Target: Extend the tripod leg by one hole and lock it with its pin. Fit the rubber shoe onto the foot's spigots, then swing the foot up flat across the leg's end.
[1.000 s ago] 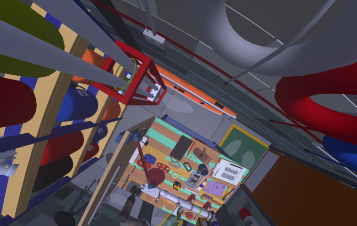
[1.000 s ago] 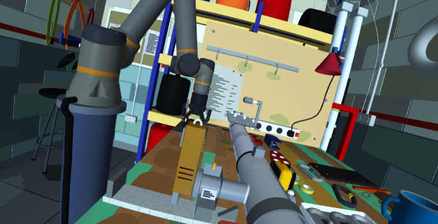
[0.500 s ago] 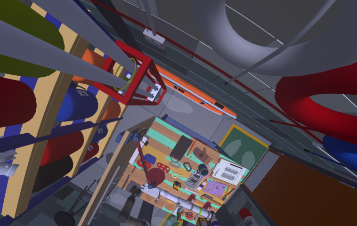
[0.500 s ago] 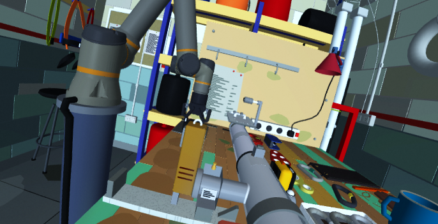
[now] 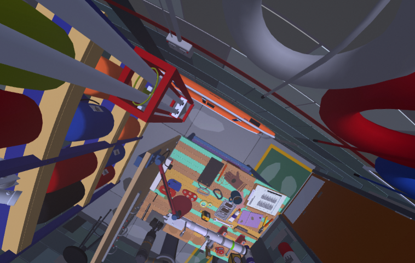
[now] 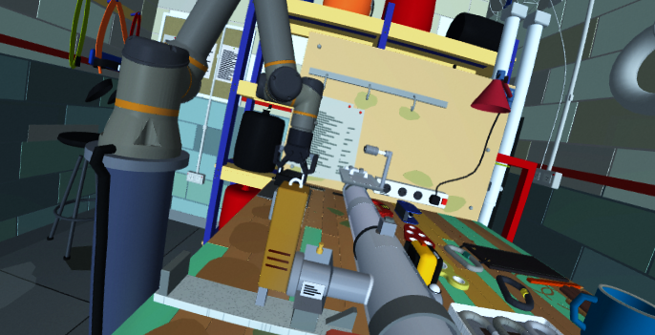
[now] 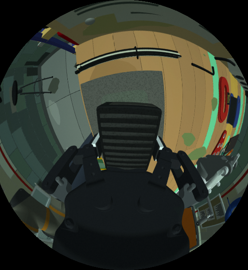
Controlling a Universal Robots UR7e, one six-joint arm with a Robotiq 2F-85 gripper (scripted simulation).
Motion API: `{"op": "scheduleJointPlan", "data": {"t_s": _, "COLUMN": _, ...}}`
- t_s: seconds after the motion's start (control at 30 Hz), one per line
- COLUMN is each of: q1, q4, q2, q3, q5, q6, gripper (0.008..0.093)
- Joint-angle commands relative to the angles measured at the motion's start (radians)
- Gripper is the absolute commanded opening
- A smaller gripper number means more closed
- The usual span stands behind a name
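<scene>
I hold the black ribbed rubber shoe [image 7: 129, 136] in my closed gripper [image 7: 129, 148], which hangs at the far left end of the bench above the yellow foot plate [image 6: 285, 226]. My gripper [image 6: 293, 169] stands just over the plate's far end. The grey tripod leg [image 6: 382, 257] lies along the bench to the right of the plate, with its toothed end [image 6: 359, 176] pointing to the pegboard. A grey clamp block [image 6: 312, 281] holds the leg near the bench's front. The pin and the spigots are hidden from me.
The pegboard [image 6: 406, 124] rises right behind my gripper, with a red lamp [image 6: 491, 95] on it. The bench's left edge lies close beside the foot plate. Carabiners, a red rigging plate [image 6: 417, 234] and a blue mug [image 6: 616, 308] lie to the right.
</scene>
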Motion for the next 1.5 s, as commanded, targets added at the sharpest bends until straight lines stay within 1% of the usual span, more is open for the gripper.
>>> {"op": "scheduleJointPlan", "data": {"t_s": 0.0, "q1": 0.000, "q4": -0.001, "q2": 0.000, "q3": 0.000, "q5": 0.000, "q6": 0.000, "gripper": 0.0080}}
{"op": "scheduleJointPlan", "data": {"t_s": 0.2, "q1": 0.000, "q4": 0.002, "q2": -0.002, "q3": -0.001, "q5": 0.000, "q6": 0.000, "gripper": 0.0080}}
{"op": "scheduleJointPlan", "data": {"t_s": 0.33, "q1": 0.000, "q4": 0.016, "q2": -0.015, "q3": -0.003, "q5": 0.000, "q6": 0.000, "gripper": 0.0080}}
{"op": "scheduleJointPlan", "data": {"t_s": 0.47, "q1": 0.000, "q4": 0.046, "q2": -0.042, "q3": -0.007, "q5": 0.000, "q6": 0.000, "gripper": 0.0080}}
{"op": "scheduleJointPlan", "data": {"t_s": 0.6, "q1": 0.000, "q4": 0.097, "q2": -0.086, "q3": -0.014, "q5": 0.000, "q6": 0.000, "gripper": 0.0080}}
{"op": "scheduleJointPlan", "data": {"t_s": 0.77, "q1": 0.000, "q4": 0.186, "q2": -0.158, "q3": -0.032, "q5": 0.000, "q6": 0.000, "gripper": 0.0080}}
{"op": "scheduleJointPlan", "data": {"t_s": 0.97, "q1": 0.000, "q4": 0.321, "q2": -0.257, "q3": -0.067, "q5": 0.000, "q6": 0.000, "gripper": 0.0080}}
{"op": "scheduleJointPlan", "data": {"t_s": 1.23, "q1": 0.000, "q4": 0.512, "q2": -0.379, "q3": -0.136, "q5": 0.000, "q6": 0.000, "gripper": 0.0080}}
{"op": "scheduleJointPlan", "data": {"t_s": 1.47, "q1": 0.000, "q4": 0.655, "q2": -0.453, "q3": -0.204, "q5": 0.000, "q6": 0.000, "gripper": 0.0080}}
